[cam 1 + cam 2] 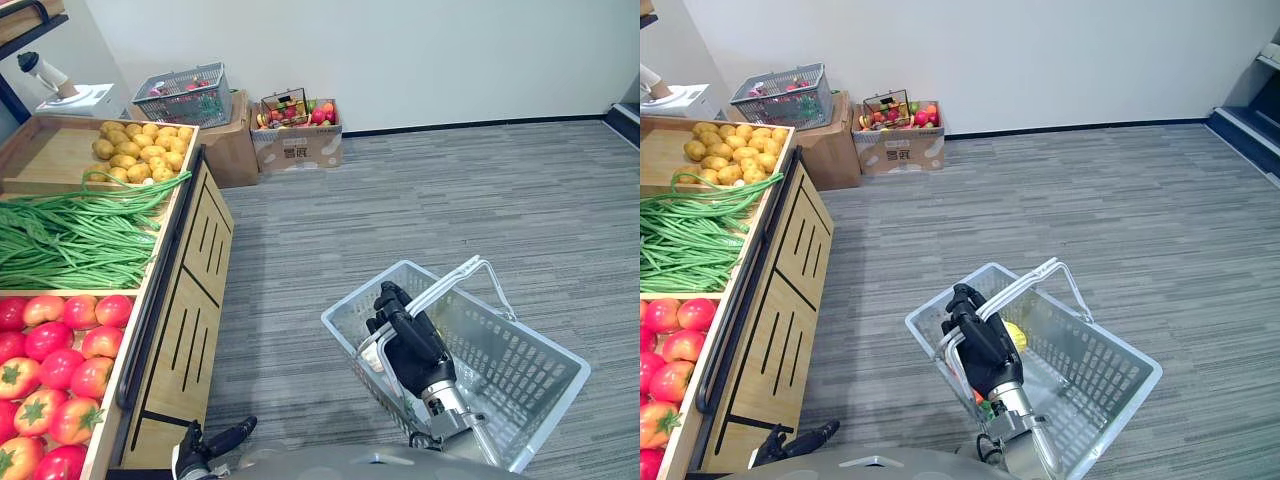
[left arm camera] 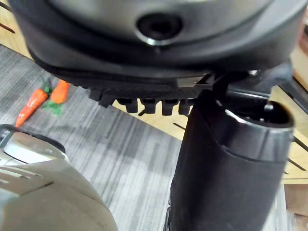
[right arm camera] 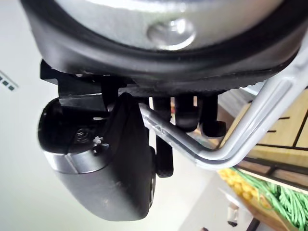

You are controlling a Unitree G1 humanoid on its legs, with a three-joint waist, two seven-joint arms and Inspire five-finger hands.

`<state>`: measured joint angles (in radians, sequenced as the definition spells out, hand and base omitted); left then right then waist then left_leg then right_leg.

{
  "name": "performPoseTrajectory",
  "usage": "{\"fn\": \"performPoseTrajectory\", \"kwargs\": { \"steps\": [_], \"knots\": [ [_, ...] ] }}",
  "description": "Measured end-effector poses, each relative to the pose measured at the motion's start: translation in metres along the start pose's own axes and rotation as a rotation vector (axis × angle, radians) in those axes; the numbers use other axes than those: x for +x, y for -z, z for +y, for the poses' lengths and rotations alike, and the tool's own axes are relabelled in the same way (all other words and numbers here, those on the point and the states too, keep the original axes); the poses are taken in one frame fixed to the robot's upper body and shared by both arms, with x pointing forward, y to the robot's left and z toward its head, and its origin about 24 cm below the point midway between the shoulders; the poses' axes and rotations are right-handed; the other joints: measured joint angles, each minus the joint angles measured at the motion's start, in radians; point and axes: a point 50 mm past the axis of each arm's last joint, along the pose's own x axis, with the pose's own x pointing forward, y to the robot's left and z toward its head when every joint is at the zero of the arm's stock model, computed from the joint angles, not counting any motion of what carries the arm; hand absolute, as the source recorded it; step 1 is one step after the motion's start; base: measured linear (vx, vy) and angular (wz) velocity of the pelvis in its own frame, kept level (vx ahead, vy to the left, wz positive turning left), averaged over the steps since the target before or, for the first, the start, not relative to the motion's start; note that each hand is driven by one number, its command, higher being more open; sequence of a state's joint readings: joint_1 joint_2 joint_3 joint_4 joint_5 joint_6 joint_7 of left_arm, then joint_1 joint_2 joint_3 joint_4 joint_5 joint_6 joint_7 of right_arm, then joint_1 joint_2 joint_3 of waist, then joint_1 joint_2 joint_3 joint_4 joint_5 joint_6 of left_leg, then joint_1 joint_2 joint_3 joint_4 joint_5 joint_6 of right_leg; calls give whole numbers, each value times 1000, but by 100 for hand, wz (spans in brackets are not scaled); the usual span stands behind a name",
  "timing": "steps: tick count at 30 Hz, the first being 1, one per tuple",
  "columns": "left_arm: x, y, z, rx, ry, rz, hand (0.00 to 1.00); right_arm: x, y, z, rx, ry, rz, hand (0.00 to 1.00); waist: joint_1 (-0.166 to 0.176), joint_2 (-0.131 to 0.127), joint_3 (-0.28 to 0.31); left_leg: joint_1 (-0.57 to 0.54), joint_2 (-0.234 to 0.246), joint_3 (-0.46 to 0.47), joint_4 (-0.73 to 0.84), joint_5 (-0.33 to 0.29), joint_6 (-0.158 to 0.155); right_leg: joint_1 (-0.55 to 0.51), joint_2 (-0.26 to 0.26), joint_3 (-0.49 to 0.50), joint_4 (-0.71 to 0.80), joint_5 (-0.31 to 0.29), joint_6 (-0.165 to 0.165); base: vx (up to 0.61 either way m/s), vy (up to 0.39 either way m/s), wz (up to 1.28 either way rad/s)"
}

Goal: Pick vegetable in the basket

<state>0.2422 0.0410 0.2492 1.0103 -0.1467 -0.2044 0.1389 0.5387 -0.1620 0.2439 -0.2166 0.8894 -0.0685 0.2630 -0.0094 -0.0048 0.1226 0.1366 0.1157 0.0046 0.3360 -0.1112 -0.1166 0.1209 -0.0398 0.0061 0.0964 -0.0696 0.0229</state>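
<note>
Grey carpet (image 1: 450,190) lies open right of the slatted wooden produce stand (image 1: 185,330). The pale mesh shopping basket (image 1: 530,375) hangs clear of the stand's front. We read the right hand (image 1: 410,350) as clenched round its metal handle (image 3: 260,120). Red tomatoes (image 1: 60,365) sit on the stand's near end. Left hand (image 1: 205,445) is at the stand's base, grip unreadable.

The right robot hand (image 1: 410,350) curls round the basket handle (image 1: 447,282); the left robot hand (image 1: 207,445) hangs low.

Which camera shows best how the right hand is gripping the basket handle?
The right wrist view: close up, the fingers of the right hand curl round the silver basket handle. Both eye views show that dark hand from above at the handles of the grey shopping basket, where the hand itself covers the contact.
</note>
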Motion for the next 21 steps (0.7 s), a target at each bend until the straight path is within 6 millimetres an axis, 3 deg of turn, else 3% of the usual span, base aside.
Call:
{"fn": "performPoseTrajectory", "kwargs": {
  "steps": [6,9,11,16,21],
  "knots": [
    [0,-2,-1,13,23,-11,100,7,0,-5,-22,1,7,0,6,2,-5,28,10,18,-202,-1,1,-61,10,-17,-17,25,16,-93,83,18],
    [0,0,-1,31,28,-8,100,9,6,-12,-70,24,46,0,11,18,-8,22,24,40,-257,-52,7,-84,23,-15,-50,60,31,-132,161,-4],
    [0,1,3,47,23,0,100,8,16,-15,-79,40,96,0,34,3,-5,20,11,69,-262,-57,13,-84,10,10,-83,93,46,-108,121,-30],
    [-2,6,8,51,8,13,100,8,23,-18,-83,51,128,0,35,-9,-16,19,-25,84,-266,-49,34,-84,-25,22,-98,109,66,-57,86,-4],
    [-3,8,4,64,25,15,100,-4,29,-52,-103,214,168,0,36,7,-30,16,-32,81,-270,-46,38,-84,-32,21,-111,114,71,4,9,0]
  ]
}}
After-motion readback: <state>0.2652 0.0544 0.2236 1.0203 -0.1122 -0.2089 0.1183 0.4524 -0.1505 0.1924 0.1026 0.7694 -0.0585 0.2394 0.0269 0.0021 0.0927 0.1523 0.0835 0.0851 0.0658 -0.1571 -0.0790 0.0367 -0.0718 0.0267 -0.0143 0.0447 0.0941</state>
